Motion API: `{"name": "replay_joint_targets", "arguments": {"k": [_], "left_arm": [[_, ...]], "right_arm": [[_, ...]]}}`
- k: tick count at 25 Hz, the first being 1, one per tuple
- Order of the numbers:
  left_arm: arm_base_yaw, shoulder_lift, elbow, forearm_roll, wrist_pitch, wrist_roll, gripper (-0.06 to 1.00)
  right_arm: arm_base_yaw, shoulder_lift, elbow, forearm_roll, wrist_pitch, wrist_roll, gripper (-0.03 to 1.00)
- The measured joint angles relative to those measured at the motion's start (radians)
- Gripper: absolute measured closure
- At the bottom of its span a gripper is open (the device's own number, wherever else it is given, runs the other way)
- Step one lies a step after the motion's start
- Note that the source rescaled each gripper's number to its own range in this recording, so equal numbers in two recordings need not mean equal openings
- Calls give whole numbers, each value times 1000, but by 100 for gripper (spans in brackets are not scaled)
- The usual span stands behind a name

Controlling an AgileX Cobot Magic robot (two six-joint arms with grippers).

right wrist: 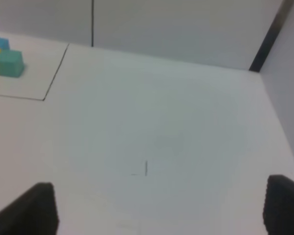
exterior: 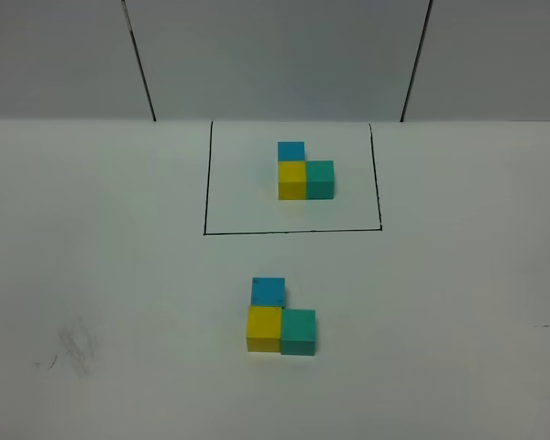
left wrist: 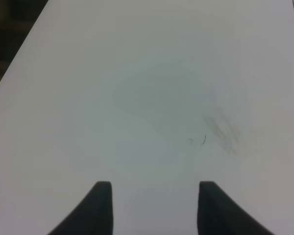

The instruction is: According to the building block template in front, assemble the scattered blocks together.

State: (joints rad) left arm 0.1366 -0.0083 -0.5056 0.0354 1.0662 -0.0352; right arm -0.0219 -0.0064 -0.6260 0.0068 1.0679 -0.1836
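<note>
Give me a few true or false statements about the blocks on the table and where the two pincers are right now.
1. The loose yellow block touches the loose teal block. True.
2. The loose blue block sits inside the black frame. False: it lies outside, nearer the camera.
3. The left pincer holds a block. False: it is open over bare table.
4. The right pincer is open and empty. True.
5. The template has a red cube. False: blue, yellow, teal.

left tool (left wrist: 153, 208) and right tool (right wrist: 169, 205) — plain matte-black tapered fingers.
</note>
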Motion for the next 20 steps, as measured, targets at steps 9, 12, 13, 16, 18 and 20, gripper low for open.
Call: {"name": "replay_joint_targets", "arguments": {"k": [9, 12, 13, 16, 18, 20], "left_arm": [[0, 0, 0, 0, 0, 0, 94], [0, 0, 0, 0, 0, 0, 94], [0, 0, 0, 0, 0, 0, 94], [0, 0, 0, 0, 0, 0, 94], [0, 0, 0, 0, 0, 0, 94], [0, 0, 0, 0, 0, 0, 94]], "right_arm": [[0, -2, 113, 45, 21, 41, 25], [0, -2, 117, 70, 18, 37, 25], [0, -2, 117, 76, 17, 37, 25], [0, -2, 117, 89, 17, 44, 25], [0, -2, 117, 92, 17, 45, 25], [0, -2, 117, 93, 16, 45, 25]]}}
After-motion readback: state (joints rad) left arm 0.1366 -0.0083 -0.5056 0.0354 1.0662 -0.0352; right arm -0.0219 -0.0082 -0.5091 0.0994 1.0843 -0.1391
